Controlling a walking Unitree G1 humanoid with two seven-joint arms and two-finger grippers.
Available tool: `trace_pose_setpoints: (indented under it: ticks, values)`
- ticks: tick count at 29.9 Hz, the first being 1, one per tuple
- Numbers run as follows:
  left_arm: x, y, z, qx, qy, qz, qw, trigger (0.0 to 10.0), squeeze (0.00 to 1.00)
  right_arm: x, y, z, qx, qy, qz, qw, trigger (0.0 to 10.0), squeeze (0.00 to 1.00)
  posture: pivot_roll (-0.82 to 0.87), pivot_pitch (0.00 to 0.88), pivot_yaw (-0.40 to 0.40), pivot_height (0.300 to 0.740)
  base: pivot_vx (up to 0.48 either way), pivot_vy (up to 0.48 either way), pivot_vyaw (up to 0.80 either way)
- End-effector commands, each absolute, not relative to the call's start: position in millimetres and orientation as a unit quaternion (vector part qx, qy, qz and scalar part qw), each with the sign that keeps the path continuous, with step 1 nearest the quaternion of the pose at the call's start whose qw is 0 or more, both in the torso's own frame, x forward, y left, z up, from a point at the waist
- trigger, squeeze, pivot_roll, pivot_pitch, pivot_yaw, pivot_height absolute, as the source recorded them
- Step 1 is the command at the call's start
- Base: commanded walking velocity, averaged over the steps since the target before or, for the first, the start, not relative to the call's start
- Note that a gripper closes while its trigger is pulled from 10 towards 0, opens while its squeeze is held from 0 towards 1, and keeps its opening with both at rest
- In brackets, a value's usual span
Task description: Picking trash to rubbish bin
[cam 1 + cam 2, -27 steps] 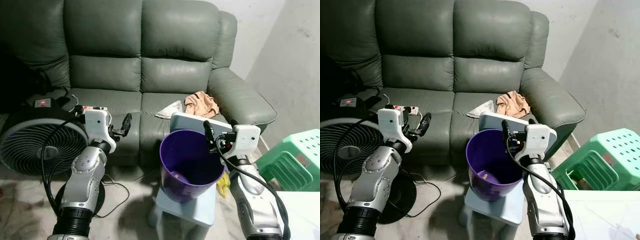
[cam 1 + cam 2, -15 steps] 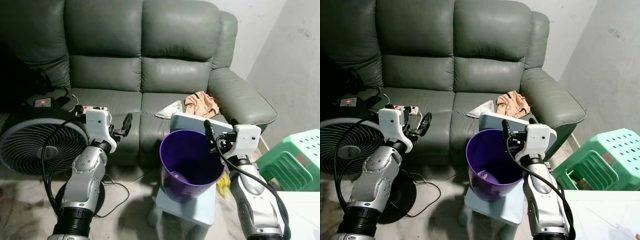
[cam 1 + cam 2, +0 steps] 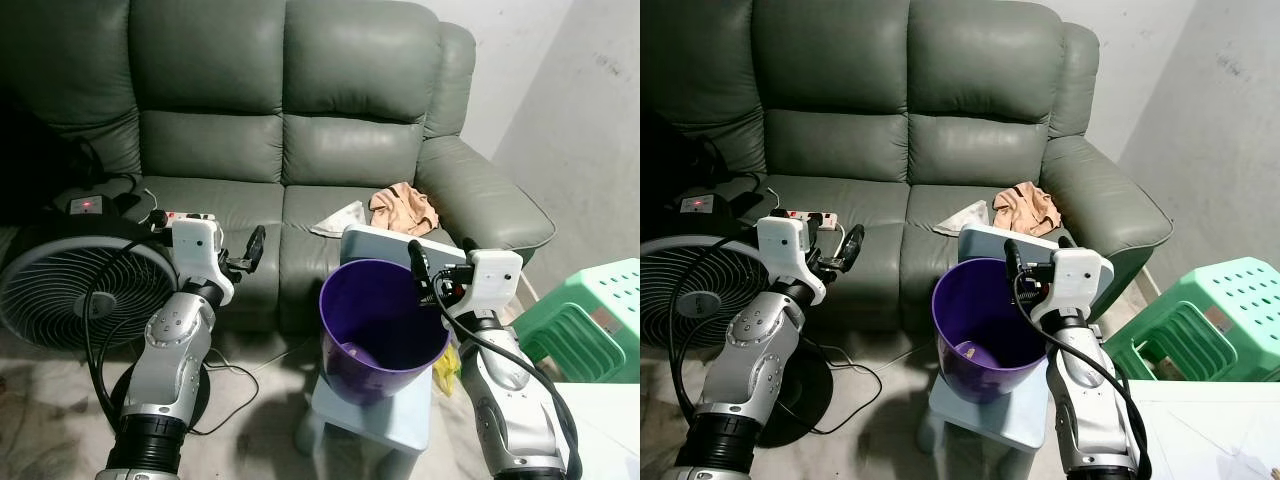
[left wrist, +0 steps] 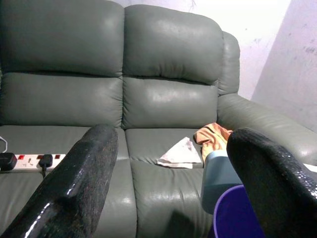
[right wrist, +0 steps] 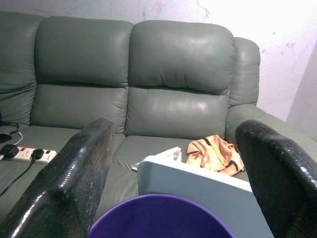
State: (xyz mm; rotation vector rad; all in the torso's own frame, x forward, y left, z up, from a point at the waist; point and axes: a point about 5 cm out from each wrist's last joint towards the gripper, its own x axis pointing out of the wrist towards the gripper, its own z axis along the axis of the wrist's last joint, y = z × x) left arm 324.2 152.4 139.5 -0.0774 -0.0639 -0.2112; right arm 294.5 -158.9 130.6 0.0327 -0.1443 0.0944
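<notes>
Behind my round purple plastic bin (image 3: 383, 330), the white crumpled paper (image 3: 341, 219) looks light and soft; I'd pinch its middle. Left gripper (image 3: 252, 248) and right gripper (image 3: 420, 272) are spread apart, holding nothing.

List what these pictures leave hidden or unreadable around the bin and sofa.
- Purple bin: its near wall hides part of the floor; the small scrap inside is too small to identify.
- Yellow item: mostly hidden behind the right arm.
- Orange-tan bundle: crumpled; cloth or wrapper unclear.
- Green stool: cut off by the edge.

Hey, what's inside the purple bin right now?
The purple bin holds a small yellowish scrap near its bottom. Its near wall hides the rest of the floor.
</notes>
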Motion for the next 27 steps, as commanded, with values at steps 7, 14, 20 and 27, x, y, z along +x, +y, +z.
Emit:
trace_pose_setpoints:
  ticks: [7,14,20,27]
  values:
    - [324.8,150.5,138.0,-0.036,-0.029,-0.11,0.993,10.0,0.0,295.2,-163.9,128.0,0.009,-0.061,0.039,0.997,10.0,0.0,0.0,0.0,-0.083,0.74,0.0,0.0,-0.74]
    - [325.2,149.6,137.4,-0.037,-0.026,-0.113,0.993,10.0,0.0,296.0,-161.4,127.5,0.008,-0.059,0.042,0.997,10.0,0.0,0.01,0.0,-0.082,0.74,0.0,0.0,-0.73]
    - [325.8,147.8,136.1,-0.035,-0.018,-0.119,0.992,10.0,0.0,295.8,-160.0,126.6,0.006,-0.058,0.046,0.997,10.0,0.0,0.0,0.0,-0.077,0.74,0.0,0.386,-0.73]
    - [325.9,147.3,135.1,-0.028,-0.016,-0.117,0.993,10.0,0.0,295.1,-158.9,125.4,0.005,-0.056,0.048,0.997,10.0,0.0,0.0,0.0,-0.075,0.74,0.0,0.191,-0.73]
